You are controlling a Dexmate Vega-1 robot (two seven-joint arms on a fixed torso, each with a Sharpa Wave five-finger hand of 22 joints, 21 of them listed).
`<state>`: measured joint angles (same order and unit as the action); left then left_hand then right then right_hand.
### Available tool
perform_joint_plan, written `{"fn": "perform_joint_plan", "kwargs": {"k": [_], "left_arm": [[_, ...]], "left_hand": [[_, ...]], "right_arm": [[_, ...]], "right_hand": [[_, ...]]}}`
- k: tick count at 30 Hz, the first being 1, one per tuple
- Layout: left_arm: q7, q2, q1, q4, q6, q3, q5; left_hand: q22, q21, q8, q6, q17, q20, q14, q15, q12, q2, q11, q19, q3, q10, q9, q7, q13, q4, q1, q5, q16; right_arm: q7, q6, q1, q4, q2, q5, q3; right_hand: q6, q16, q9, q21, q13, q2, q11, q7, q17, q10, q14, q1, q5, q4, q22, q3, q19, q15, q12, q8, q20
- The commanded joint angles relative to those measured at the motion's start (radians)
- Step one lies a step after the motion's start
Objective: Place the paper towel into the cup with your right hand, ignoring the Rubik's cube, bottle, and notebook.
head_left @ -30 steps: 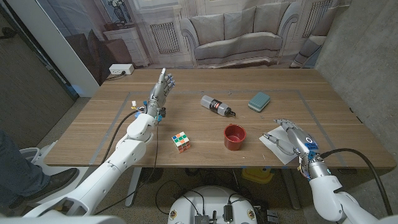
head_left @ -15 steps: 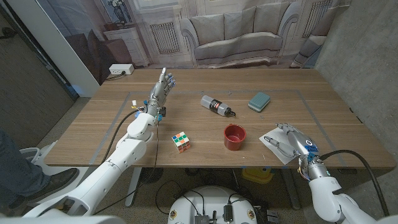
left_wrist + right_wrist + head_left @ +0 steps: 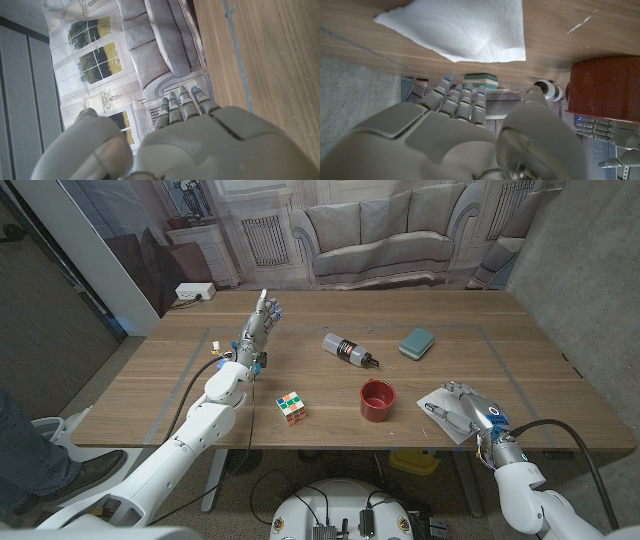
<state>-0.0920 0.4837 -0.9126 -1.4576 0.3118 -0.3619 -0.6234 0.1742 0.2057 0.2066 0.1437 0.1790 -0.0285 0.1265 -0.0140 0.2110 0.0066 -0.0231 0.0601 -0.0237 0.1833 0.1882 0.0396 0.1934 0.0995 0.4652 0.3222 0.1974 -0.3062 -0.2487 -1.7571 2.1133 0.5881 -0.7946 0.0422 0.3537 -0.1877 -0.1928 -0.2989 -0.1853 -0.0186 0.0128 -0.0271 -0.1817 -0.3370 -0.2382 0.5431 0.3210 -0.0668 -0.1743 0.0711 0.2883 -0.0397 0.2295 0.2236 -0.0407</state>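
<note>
**Paper towel not yet lifted**

Left robot hand [image 3: 262, 320] is standing spread, holding nothing. Red cup [image 3: 377, 399] is sitting empty. Right robot hand [image 3: 468, 406] is hovering over the paper towel [image 3: 443, 412], fingers spread; grasp and placing remain.

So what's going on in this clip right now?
The robot's right hand hovers over the white paper towel at the table's near right edge, fingers apart, not yet gripping it. The red cup stands beside it, toward the middle. The left hand is raised at the far left, holding nothing. Cube, bottle and notebook lie untouched.
</note>
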Motion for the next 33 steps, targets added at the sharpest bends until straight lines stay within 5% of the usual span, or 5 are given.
{"fn": "perform_joint_plan", "kwargs": {"k": [1, 33], "left_arm": [[-0.003, 0.005, 0.014, 0.007, -0.021, 0.000, 0.001], [-0.017, -0.005, 0.039, 0.014, -0.046, -0.014, 0.015]], "left_hand": [[0.005, -0.005, -0.002, 0.007, 0.006, 0.004, 0.008, -0.001, -0.003, 0.001, -0.001, 0.004, -0.006, 0.003, 0.004, -0.002, 0.001, 0.003, 0.003, 0.001, -0.004], [0.005, -0.005, -0.003, 0.008, 0.006, 0.010, 0.007, -0.002, -0.004, 0.004, -0.002, 0.004, -0.012, 0.003, 0.004, -0.002, 0.001, 0.003, 0.005, 0.000, -0.005]], "right_arm": [[0.018, -0.052, 0.024, -0.020, 0.013, 0.030, 0.021], [-0.032, -0.072, 0.053, -0.088, 0.042, 0.111, 0.060]], "right_hand": [[0.001, 0.000, -0.002, 0.003, -0.003, -0.001, 0.000, 0.000, -0.002, 0.001, -0.001, 0.012, 0.005, -0.008, -0.005, 0.001, 0.009, -0.016, -0.001, -0.006, -0.042], [-0.002, 0.000, -0.003, 0.020, -0.004, -0.022, -0.006, -0.006, 0.000, -0.003, -0.003, 0.090, -0.001, -0.051, -0.006, 0.034, 0.015, -0.021, -0.002, -0.013, -0.039]]}}
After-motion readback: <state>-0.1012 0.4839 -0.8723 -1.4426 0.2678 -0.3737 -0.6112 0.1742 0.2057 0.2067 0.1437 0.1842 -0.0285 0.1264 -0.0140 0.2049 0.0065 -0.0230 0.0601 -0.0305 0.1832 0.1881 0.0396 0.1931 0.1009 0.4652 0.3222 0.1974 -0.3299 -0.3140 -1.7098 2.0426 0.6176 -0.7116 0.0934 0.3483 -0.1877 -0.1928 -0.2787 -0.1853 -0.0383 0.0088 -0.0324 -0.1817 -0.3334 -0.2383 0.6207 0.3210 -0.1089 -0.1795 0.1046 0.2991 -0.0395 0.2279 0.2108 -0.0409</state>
